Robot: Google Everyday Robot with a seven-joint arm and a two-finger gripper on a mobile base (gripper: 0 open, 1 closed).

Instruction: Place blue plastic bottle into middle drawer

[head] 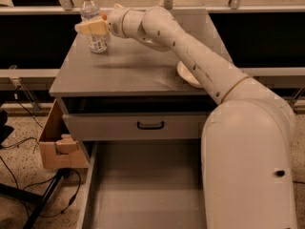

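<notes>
The blue plastic bottle (94, 32), clear with a white cap and a pale label, stands upright at the back left of the grey cabinet top (128, 70). My gripper (91, 27) is at the bottle at label height, reaching in from the right, and its tan tip crosses the front of the bottle. The middle drawer (143, 190) is pulled out wide below, with a bare grey floor and thin side walls. My arm stretches from the lower right across the cabinet top.
A white bowl (185, 74) sits on the right of the cabinet top, partly behind my arm. A closed grey drawer front with a black handle (150, 125) is above the open drawer. A cardboard box (55, 147) and cables lie on the floor at left.
</notes>
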